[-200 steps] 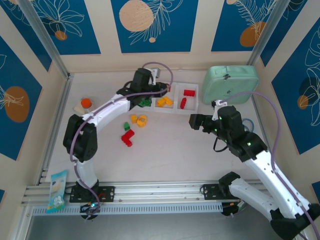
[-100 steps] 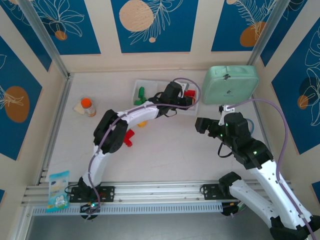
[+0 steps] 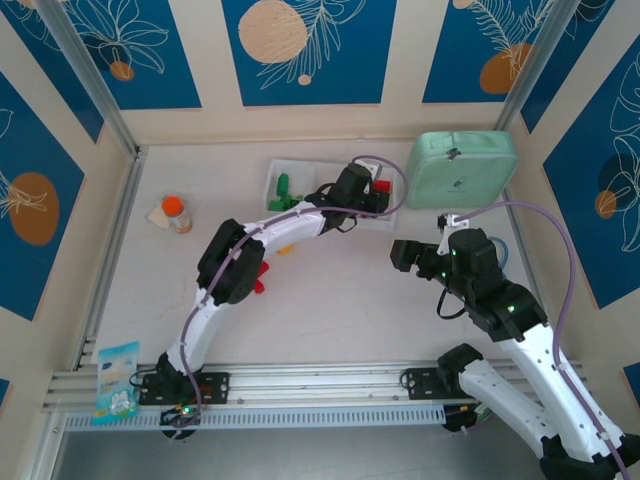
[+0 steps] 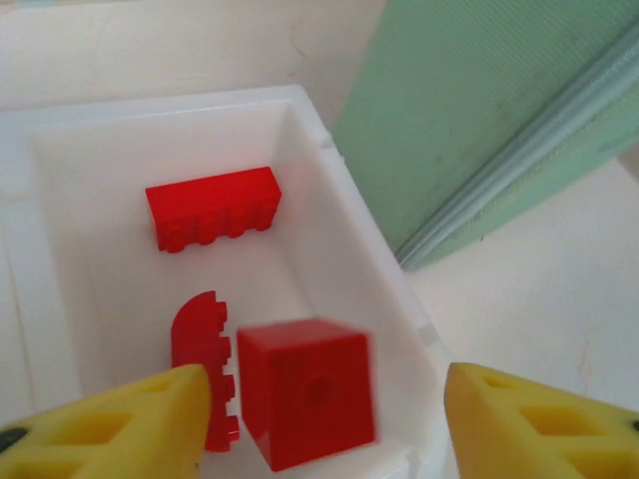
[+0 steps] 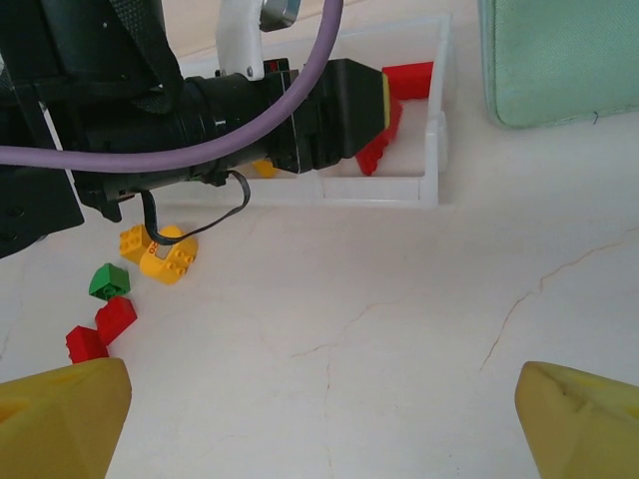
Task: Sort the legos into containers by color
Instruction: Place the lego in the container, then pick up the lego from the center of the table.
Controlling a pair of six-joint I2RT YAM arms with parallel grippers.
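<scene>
Off-white, faintly cracked tabletop (image 5: pixel 399 339) lies under both arms. It is boxed in by cream walls with blue panels (image 3: pixel 305 50) painted with pale leaves and orange discs. A ribbed aluminium rail (image 3: pixel 300 395) runs along the near edge. At the far side a white translucent three-compartment plastic tray (image 3: pixel 272 178) sits just beside a rounded mint-green case (image 3: pixel 460 168).

Glossy green bricks (image 3: pixel 284 190) lie in the tray's left compartment. The right compartment holds a long red studded brick (image 4: pixel 212 208) and a curved red brick (image 4: pixel 203 364). A red cube brick (image 4: pixel 305 389), blurred, sits over that same compartment. The left gripper (image 4: pixel 324 414) is above it with its yellow fingers (image 4: pixel 120 429) spread, a gap on each side of the cube. Whether the cube rests on the tray floor I cannot tell.

Loose on the table near the tray are yellow bricks (image 5: pixel 160 254), one small green brick (image 5: pixel 108 281) and two red bricks (image 5: pixel 100 329). The right gripper (image 5: pixel 319 419) hangs spread wide over bare table, with nothing between its fingers.
</scene>
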